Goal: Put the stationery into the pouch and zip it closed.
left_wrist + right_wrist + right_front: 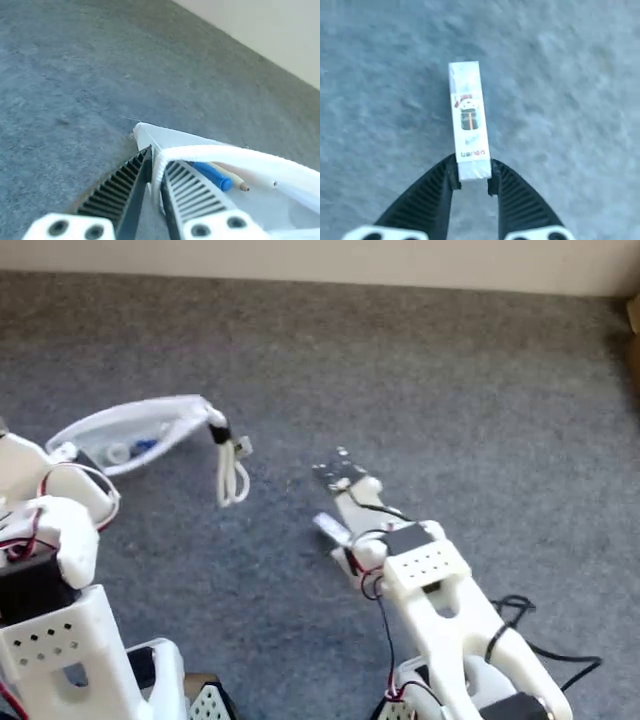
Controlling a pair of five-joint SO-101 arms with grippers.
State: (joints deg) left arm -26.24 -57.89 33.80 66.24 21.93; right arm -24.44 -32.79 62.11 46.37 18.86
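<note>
1. Arms: I count two, side by side at the near edge. The left arm (55, 630) stands at the near left and the right arm (450, 605) at the near right.

2. Right gripper (472, 172): its jaws are clamped on the near end of one eraser (466, 115), a white block in a printed sleeve. The rest of the block projects forward past the fingertips. I cannot tell whether the eraser touches the grey surface (450, 390) or hangs just above it.

3. Left gripper (155, 157): its jaws are pinched together on the white rim at one end of the pouch (200, 142).

4. Pouch: I count one, white and partly see-through. In the high view it lies left of centre, running away from the left gripper toward the middle of the surface. It is well apart from the eraser, which is outside it.

5. Pouch contents: I count three items lying together, one blue pen (212, 176), one pale pencil (234, 182) with a brown tip and one round white item.

6. Strap (232, 478): one white loop hangs from the pouch's far end, between the pouch and the right gripper.

7. Farthest: one pale wall (400, 260) borders the surface.
</note>
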